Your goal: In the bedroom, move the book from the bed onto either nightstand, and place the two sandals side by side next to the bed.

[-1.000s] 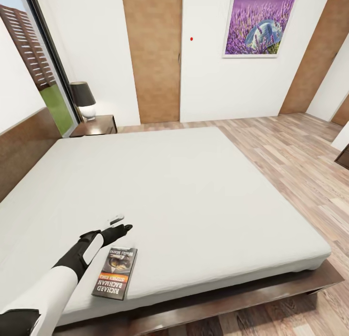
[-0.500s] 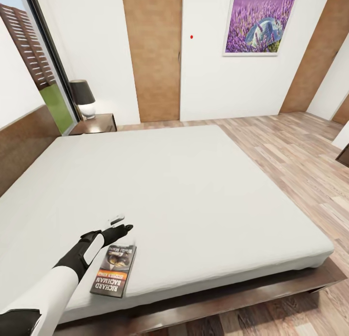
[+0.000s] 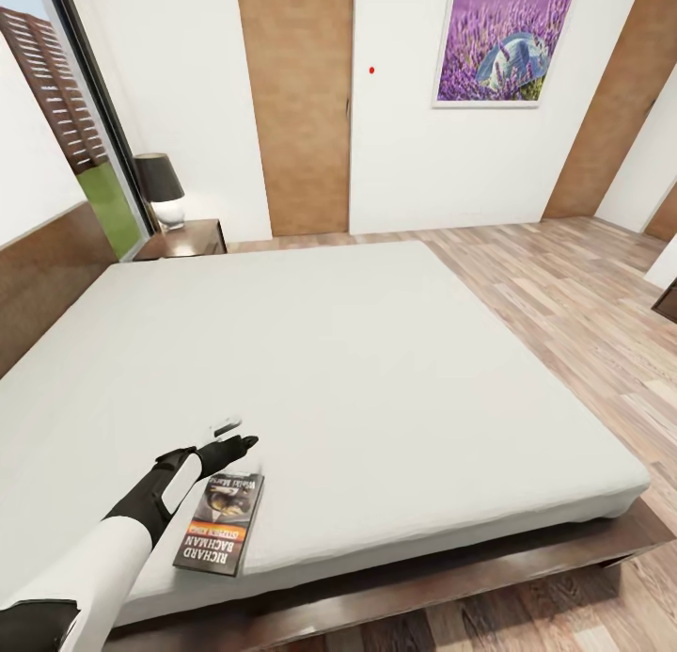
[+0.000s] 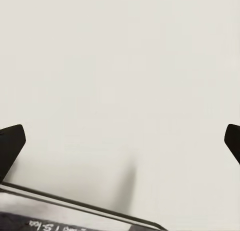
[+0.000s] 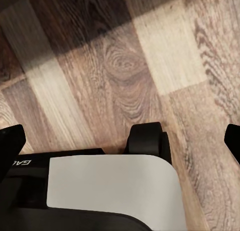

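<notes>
Left gripper [image 3: 228,436], jaws spread above the mattress just past the book [image 3: 220,523]: descending off-centre could push it off the bed [image 3: 376,370].

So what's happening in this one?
The robot stands at the bed with its left gripper open, reaching over the mattress just past the far end of the book. The book lies flat near the bed's near edge, not yet grasped. The nightstand with a lamp waits at the far corner. The right gripper is open, pointing down at the wood floor.
</notes>
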You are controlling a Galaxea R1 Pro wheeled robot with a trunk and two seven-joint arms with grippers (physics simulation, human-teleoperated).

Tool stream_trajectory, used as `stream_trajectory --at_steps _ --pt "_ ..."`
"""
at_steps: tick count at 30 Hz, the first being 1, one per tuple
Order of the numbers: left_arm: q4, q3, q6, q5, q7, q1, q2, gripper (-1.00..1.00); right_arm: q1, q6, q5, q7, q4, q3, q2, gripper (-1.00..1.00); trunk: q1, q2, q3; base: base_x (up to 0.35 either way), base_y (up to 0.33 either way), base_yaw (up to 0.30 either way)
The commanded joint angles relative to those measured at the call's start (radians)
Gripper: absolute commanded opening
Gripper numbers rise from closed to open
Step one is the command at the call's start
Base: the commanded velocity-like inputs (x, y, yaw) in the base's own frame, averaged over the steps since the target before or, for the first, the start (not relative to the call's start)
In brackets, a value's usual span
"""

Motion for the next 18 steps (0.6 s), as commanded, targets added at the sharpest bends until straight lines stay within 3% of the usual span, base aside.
stream_trajectory --at_steps 1,12,18 --pt "-0.001 -0.003 0.004 0.006 0.0 0.0 0.001 1.0 -0.001 0.001 -0.011 0.006 0.003 0.007 0.0 1.0 0.004 -0.007 -0.004 0.0 0.0 0.0" --pt "-0.001 -0.003 0.003 0.007 0.0 0.0 0.001 1.0 -0.001 0.001 -0.011 0.006 0.003 0.007 0.0 1.0 0.042 -0.077 -0.035 0.0 0.0 0.0" --pt "-0.001 -0.001 0.003 0.007 0.0 0.0 0.001 1.0 -0.002 0.001 -0.011 0.006 0.003 0.007 0.0 1.0 0.042 -0.077 -0.035 0.0 0.0 0.0"
